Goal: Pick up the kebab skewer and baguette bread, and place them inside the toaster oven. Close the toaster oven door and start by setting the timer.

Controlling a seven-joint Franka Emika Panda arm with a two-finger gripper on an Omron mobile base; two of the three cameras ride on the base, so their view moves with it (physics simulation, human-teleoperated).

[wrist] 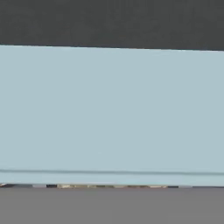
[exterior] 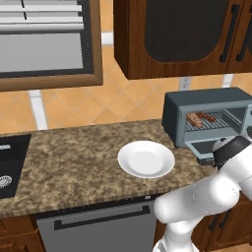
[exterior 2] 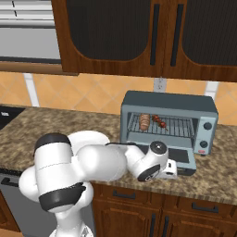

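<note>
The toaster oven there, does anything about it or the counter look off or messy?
Nothing is spilled or broken. The toaster oven has its door hanging open, flat over the counter edge, with the baguette bread and kebab skewer lying on the rack. The white plate sits bare beside it.

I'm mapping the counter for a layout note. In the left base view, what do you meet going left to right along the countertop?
Black sink → white plate → toaster oven, its door open, with the baguette bread and then the kebab skewer on its rack.
</note>
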